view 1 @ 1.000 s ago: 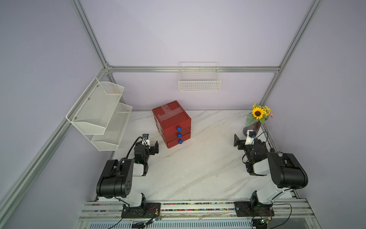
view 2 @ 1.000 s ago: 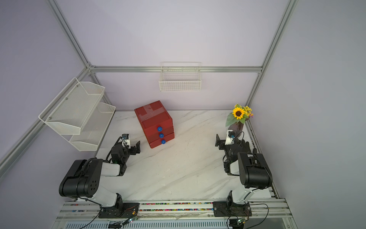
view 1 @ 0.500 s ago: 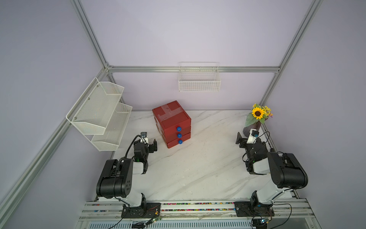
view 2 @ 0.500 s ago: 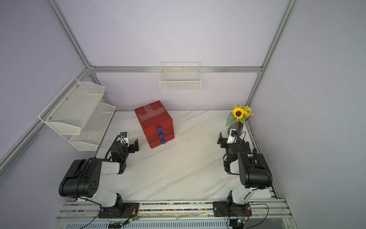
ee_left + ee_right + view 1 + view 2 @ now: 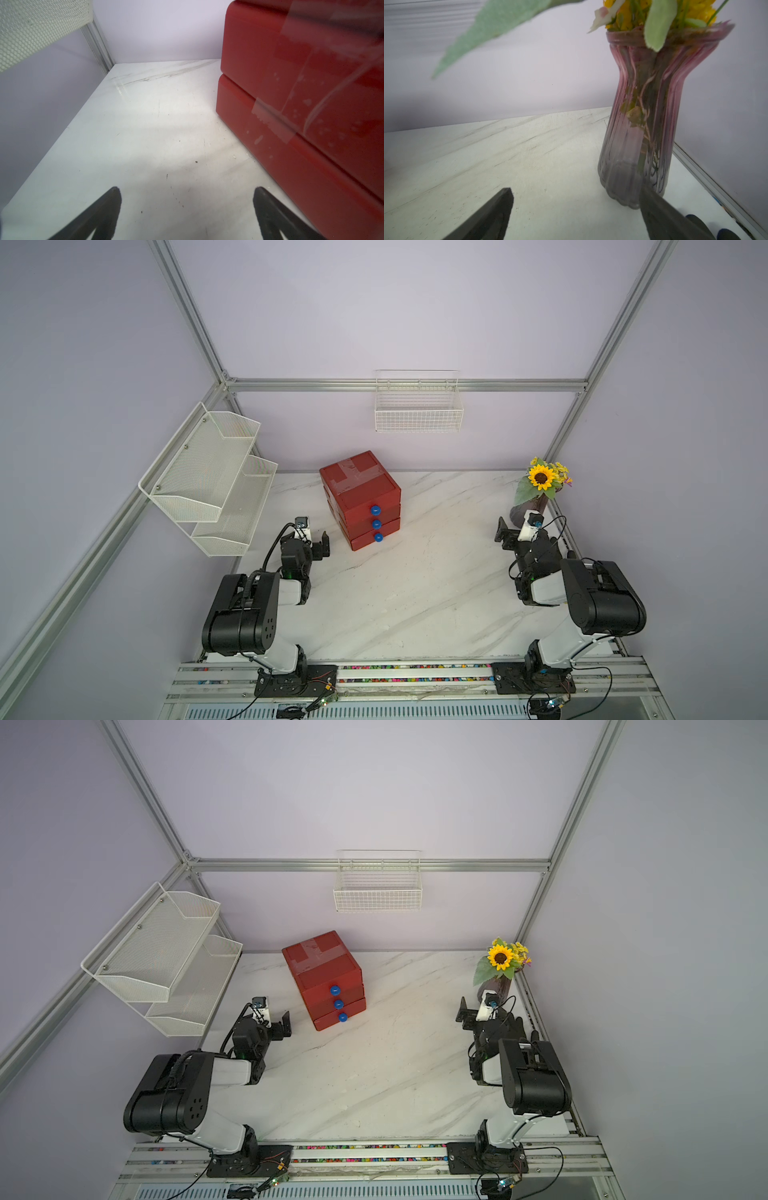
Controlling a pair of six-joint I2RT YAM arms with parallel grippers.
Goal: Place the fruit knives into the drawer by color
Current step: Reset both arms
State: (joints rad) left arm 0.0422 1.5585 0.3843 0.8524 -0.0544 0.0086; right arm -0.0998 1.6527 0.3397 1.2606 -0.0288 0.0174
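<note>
The drawer (image 5: 359,497) (image 5: 324,977) is a red cube-shaped cabinet with three blue knobs, standing at the back middle of the marble table (image 5: 415,593); all three drawers look pushed in. No fruit knives show in any view. My left gripper (image 5: 316,541) (image 5: 276,1025) hovers low just left of the cabinet, open and empty; in the left wrist view its jaws (image 5: 188,191) stand wide over bare table, beside the cabinet's red side (image 5: 301,104). My right gripper (image 5: 513,531) (image 5: 473,1013) (image 5: 576,190) is open and empty at the right edge.
A purple glass vase (image 5: 643,124) (image 5: 530,506) with a sunflower (image 5: 540,479) stands right beside my right gripper's outer finger. A white two-tier mesh rack (image 5: 208,477) hangs on the left wall above my left arm. A white wire basket (image 5: 417,414) hangs on the back wall.
My right gripper has swung slightly toward the vase and my left gripper has edged a little toward the back. Both stay open and empty.
</note>
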